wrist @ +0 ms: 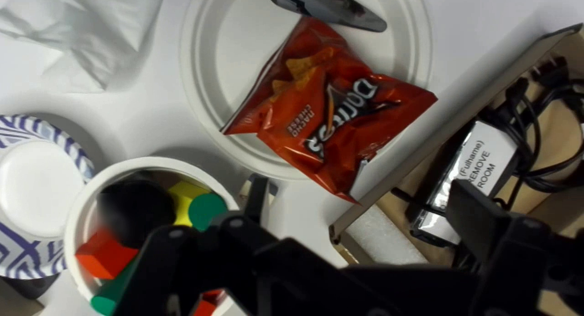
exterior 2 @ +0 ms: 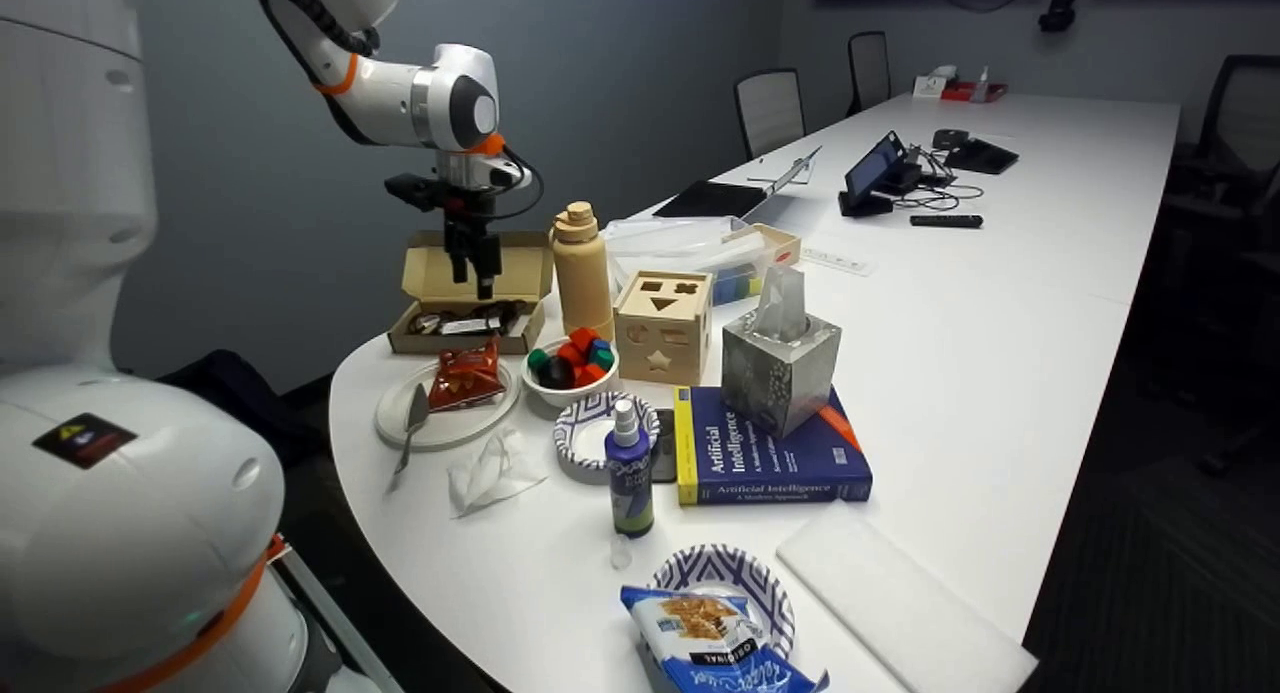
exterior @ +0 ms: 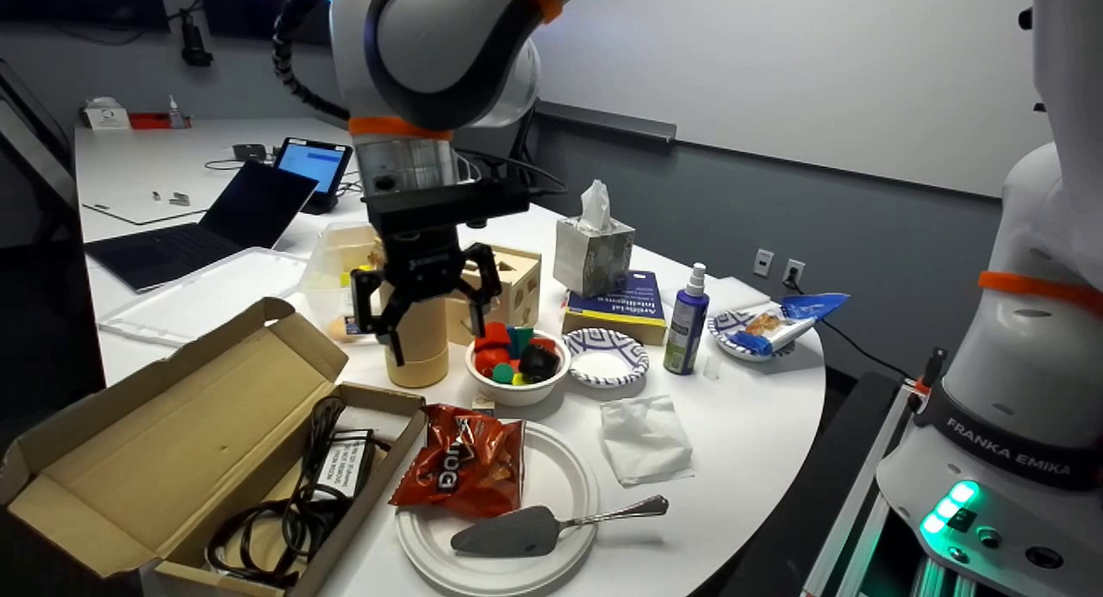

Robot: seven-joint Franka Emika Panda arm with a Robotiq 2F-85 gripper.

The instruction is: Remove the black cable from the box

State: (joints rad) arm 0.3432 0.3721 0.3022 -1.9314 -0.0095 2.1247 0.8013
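Edge: box (exterior 2: 425, 343) sits near the rounded end of the white table (exterior: 741, 433), lid tilted back.
Beside box: plate (exterior: 551, 468) with chip bag (wrist: 328, 115); cake server (exterior: 517, 532) handle juts past the rim. Tan bottle (exterior 2: 580, 273) and block bowl (exterior: 517, 396) near too.
Room: table runs from napkin (exterior: 646, 439) out to its edge.
Gripper (exterior: 437, 342): fingers spread wide, holding nothing, hanging above the table.
Black cable (exterior: 293, 519): coiled in the box beside a power brick (wrist: 488, 156), lower than the gripper and apart from it.
Wrist view: one finger (wrist: 474, 215) overlaps part of the brick, coil lies past its tip toward top right; opposite finger by the bowl.
Bag: "Doritos", "NACHO CHEESE".
Brick label: "(Fulhame)", "REMOVE", "ROOM".
Book (exterior 2: 755, 458): "Artificial Intelligence", "A Modern Approach".
Blue packet (exterior 2: 700, 633): "ORIGINAL".
Arm base (exterior: 991, 407): "FRANKA EMIKA".
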